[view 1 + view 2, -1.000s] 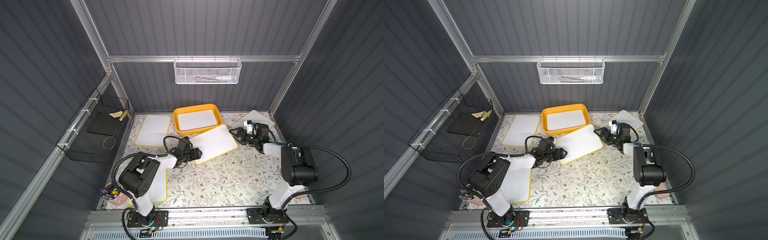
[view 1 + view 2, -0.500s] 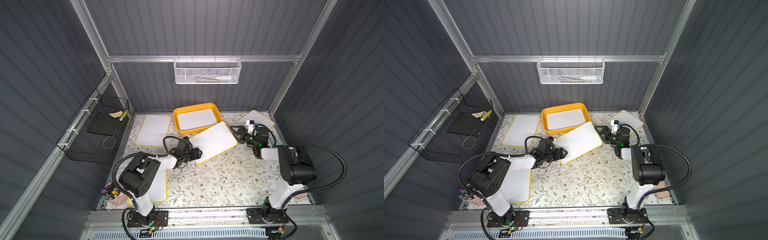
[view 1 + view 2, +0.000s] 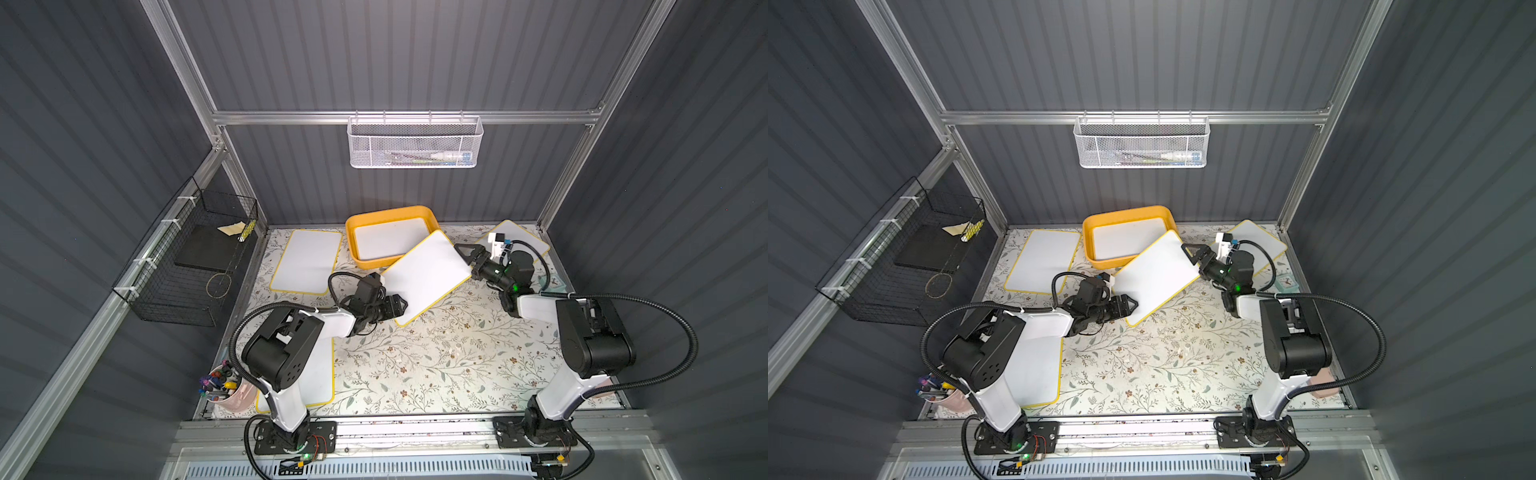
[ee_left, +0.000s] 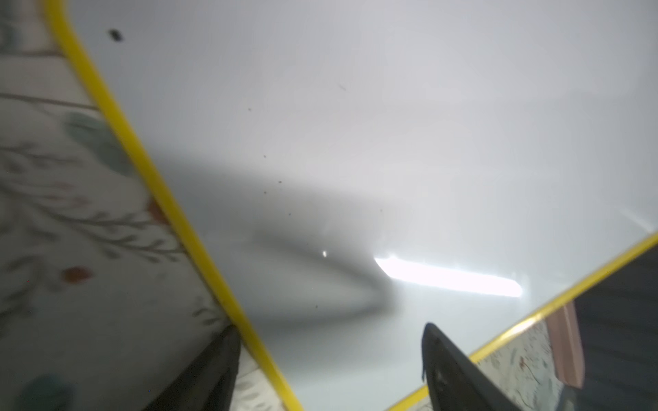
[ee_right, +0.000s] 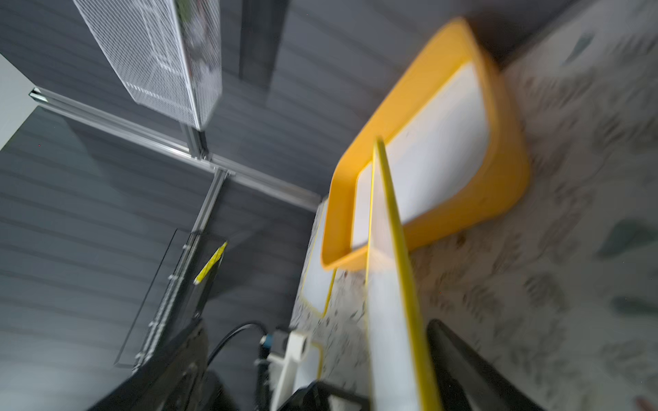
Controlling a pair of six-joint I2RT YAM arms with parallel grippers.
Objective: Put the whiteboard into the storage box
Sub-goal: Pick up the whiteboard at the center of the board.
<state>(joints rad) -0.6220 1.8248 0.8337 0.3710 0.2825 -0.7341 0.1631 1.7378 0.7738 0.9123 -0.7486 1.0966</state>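
Observation:
A white whiteboard (image 3: 424, 280) (image 3: 1152, 276) with a yellow rim lies tilted in mid-table, its far corner raised above the rim of the yellow-orange storage box (image 3: 353, 232) (image 3: 1090, 232). Another white board (image 3: 386, 239) lies flat inside the box. My left gripper (image 3: 402, 308) (image 4: 331, 327) is open, its fingers straddling the board's near corner (image 4: 356, 142). My right gripper (image 3: 467, 259) (image 5: 317, 323) is open at the board's right edge. In the right wrist view the board (image 5: 388, 320) shows edge-on, close against one finger, with the box (image 5: 509, 178) beyond it.
More yellow-rimmed boards (image 3: 320, 374) lie at the far left (image 3: 307, 259), near left under my left arm and far right (image 3: 528, 239). A black wire basket (image 3: 195, 257) hangs on the left wall and a white mesh basket (image 3: 413, 143) on the back wall. A pink cup of markers (image 3: 224, 390) stands front left.
The whiteboard's far corner has risen and moved above the storage box's rim. My right gripper has shifted slightly with that edge. The left gripper has stayed at the near corner.

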